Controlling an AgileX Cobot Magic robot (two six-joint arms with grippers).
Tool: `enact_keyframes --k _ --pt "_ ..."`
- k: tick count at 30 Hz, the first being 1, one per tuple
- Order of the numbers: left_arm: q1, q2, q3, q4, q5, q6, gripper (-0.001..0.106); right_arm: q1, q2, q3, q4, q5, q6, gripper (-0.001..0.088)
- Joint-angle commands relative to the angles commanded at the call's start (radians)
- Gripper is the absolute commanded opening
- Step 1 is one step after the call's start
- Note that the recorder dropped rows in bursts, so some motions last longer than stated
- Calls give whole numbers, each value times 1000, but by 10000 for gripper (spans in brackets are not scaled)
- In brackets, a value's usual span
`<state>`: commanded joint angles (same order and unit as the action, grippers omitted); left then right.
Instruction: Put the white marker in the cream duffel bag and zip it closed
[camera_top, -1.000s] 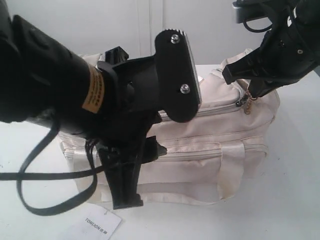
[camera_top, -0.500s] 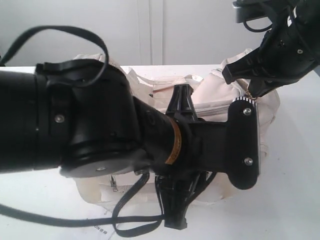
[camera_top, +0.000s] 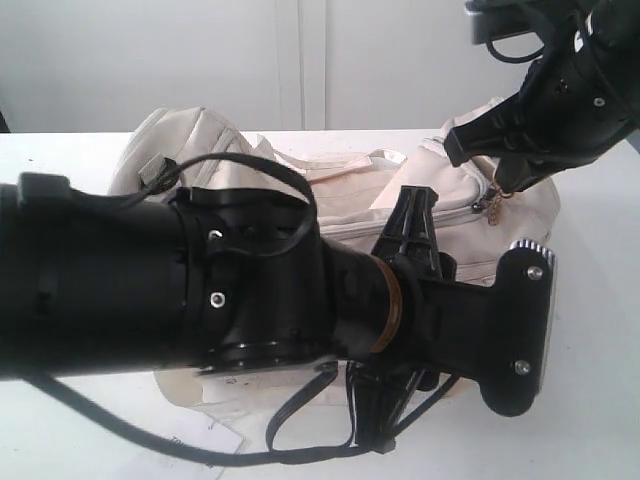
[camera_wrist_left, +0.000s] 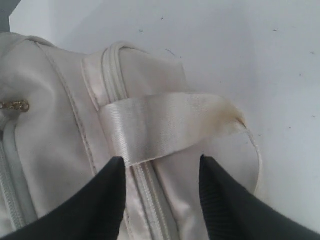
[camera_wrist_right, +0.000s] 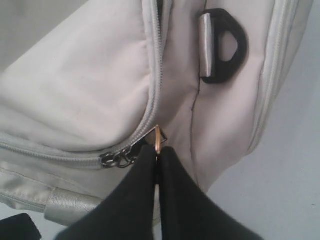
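The cream duffel bag (camera_top: 445, 190) lies on the white table, mostly hidden behind my left arm in the exterior view. My left gripper (camera_wrist_left: 160, 160) is open and empty, its jaws standing either side of the front pocket zip (camera_wrist_left: 150, 200), just below a shiny strap handle (camera_wrist_left: 165, 125). At the bag's right end my right gripper (camera_wrist_right: 159, 148) is shut on the gold ring zipper pull (camera_wrist_right: 158, 134), which also shows as the zipper pull (camera_top: 493, 208) hanging under the right gripper (camera_top: 510, 180). The white marker is out of view.
My left arm (camera_top: 200, 300) and its looping black cable fill the foreground of the exterior view. A white paper tag (camera_top: 215, 435) peeks out beneath it. A black end ring (camera_wrist_right: 222, 45) sits on the bag's end panel. Bare white table (camera_top: 600, 400) lies to the right.
My left arm has swung across the bag's front, carrying its gripper rightward and lower. The right gripper has stayed put, pinched on the zipper pull.
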<state>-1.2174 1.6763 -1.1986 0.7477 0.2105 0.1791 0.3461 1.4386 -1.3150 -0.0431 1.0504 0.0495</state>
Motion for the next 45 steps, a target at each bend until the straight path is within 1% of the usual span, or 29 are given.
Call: enact_keyframes --k 6,9,13,19,25,28,30,33,35,36,38,39,40,41,42,45 --pt "0 28 0 70 -10 0 506 0 0 0 0 0 0 0" --pt "0 29 -2 82 -25 0 506 0 0 0 0 0 0 0" --pt "0 29 -2 135 -31 -2 506 0 0 0 0 0 0 0" --pt "0 15 -6 134 -28 -117 506 0 0 0 0 0 0 0" --pt "-2 10 -77 141 64 -248 506 0 0 0 0 -3 0 0" --pt "0 39 -77 158 43 -253 506 0 0 0 0 -5 0 0" --pt "0 69 -77 158 43 -253 506 0 0 0 0 -5 0 0" --pt "0 99 -77 201 43 -253 506 0 0 2 0 -5 0 0" --pt "0 115 -81 206 52 -253 506 0 0 2 0 -3 0 0" --pt "0 121 -81 215 68 -253 482 0 0 2 0 -3 0 0" --pt "0 122 -81 219 91 -253 356 0 0 2 0 -7 0 0" --pt "0 122 -81 221 99 -253 244 0 0 2 0 -12 0 0" --pt "0 122 -81 220 104 -253 181 0 0 2 0 -17 0 0" --pt "0 122 -81 220 106 -253 71 0 0 2 0 -24 0 0" --pt "0 122 -81 220 106 -253 13 0 0 2 0 -31 0 0" --pt "0 122 -81 221 106 -253 0 0 0 2 -2 -45 0 0"
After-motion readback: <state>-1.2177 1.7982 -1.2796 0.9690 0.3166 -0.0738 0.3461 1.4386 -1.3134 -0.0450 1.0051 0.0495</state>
